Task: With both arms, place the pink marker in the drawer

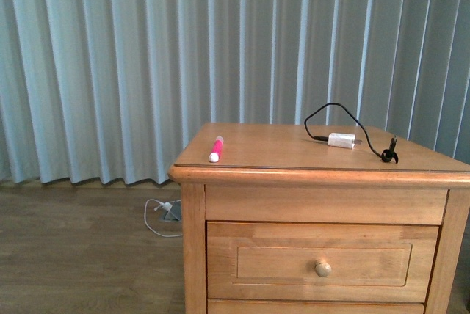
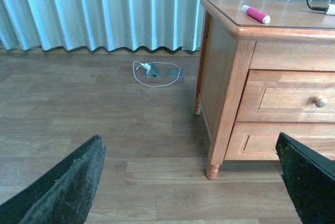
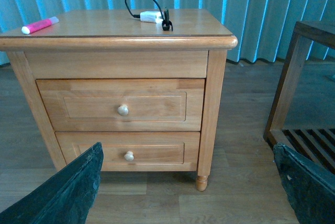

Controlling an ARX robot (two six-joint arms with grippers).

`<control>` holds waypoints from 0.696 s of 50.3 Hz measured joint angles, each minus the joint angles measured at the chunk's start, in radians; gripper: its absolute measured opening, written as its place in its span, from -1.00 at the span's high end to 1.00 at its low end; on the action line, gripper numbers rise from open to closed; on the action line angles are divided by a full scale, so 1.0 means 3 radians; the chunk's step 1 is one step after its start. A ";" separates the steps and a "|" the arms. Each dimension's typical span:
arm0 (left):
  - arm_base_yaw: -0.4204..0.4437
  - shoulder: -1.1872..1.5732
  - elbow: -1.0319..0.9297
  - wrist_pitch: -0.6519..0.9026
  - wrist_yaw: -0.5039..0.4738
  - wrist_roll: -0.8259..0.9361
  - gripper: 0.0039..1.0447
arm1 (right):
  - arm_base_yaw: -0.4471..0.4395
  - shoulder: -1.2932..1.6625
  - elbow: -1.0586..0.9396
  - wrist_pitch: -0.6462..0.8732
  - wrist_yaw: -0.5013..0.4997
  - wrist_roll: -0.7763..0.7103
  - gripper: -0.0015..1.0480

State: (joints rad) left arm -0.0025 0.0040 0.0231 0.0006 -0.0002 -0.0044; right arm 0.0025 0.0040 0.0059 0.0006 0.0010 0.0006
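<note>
The pink marker [image 1: 216,149] lies on the nightstand's top near its left front corner, white cap toward the front; it also shows as pink marker [image 2: 255,14] and pink marker [image 3: 39,25]. The upper drawer [image 1: 316,261] with its round knob [image 1: 322,268] is closed, seen too as drawer [image 3: 119,105] and drawer [image 2: 288,97]. Neither arm appears in the front view. My left gripper [image 2: 191,182] hangs open low over the floor, left of the nightstand. My right gripper [image 3: 188,182] is open in front of the nightstand, well back from it. Both hold nothing.
A white charger plug [image 1: 341,140] with a black cable lies on the right of the nightstand top [image 1: 294,149]. A second drawer [image 3: 123,152] sits below. A white cable [image 2: 154,72] lies on the floor by the curtain. A dark wooden rack [image 3: 303,93] stands to the right.
</note>
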 joint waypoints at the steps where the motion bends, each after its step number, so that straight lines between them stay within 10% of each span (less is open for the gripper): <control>1: 0.0000 0.0000 0.0000 0.0000 0.0001 0.0001 -0.89 | 0.0000 0.0000 0.0000 0.0000 0.0000 0.0000 -0.84; 35: 0.0000 0.0000 0.0000 0.0000 0.0000 0.0000 -0.89 | 0.0000 0.0000 0.0000 0.0000 0.0000 0.0000 -0.84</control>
State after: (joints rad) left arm -0.0025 0.0040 0.0231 0.0006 -0.0002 -0.0044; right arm 0.0025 0.0040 0.0059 0.0006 0.0010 0.0006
